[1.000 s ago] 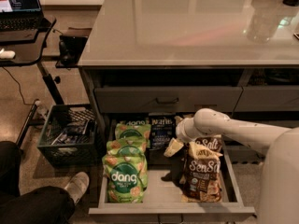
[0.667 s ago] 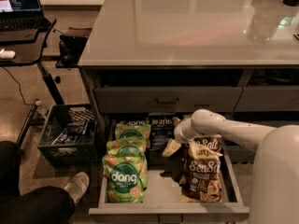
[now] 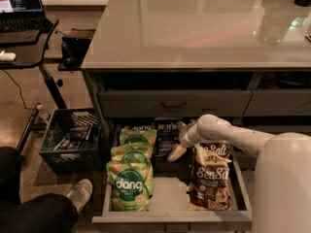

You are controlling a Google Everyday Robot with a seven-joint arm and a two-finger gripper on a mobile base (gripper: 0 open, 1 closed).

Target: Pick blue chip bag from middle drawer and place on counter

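change: over the last second the gripper [image 3: 178, 141] barely shifts inside the middle drawer [image 3: 170, 221], edging slightly toward the drawer's back-centre; the arm's white shell now fills more of the view at the drawer's right.
meaning: looks like final line-up for the grasp, with no pick yet; lift and place are all still to do.
gripper: fingers apart, holding nothing, in the back half of the drawer.
blue chip bag [image 3: 165, 136]: upright at the drawer's back-centre, just left of the gripper; touching or not, cannot tell.
counter [image 3: 194, 33]: above and behind the drawer, its front edge overhanging the drawer's back.
edges: green dang bags [image 3: 130, 186] fill the drawer's left side, their back bag tight beside the blue one; Sea Salt bags [image 3: 210, 178] stand at the drawer's right, under the arm.
room: bare floor strip down the drawer's middle toward its front; probably the cleanest way out is up and forward, before rising past the counter edge.
risk: closing could snag the neighbouring Sea Salt bag.
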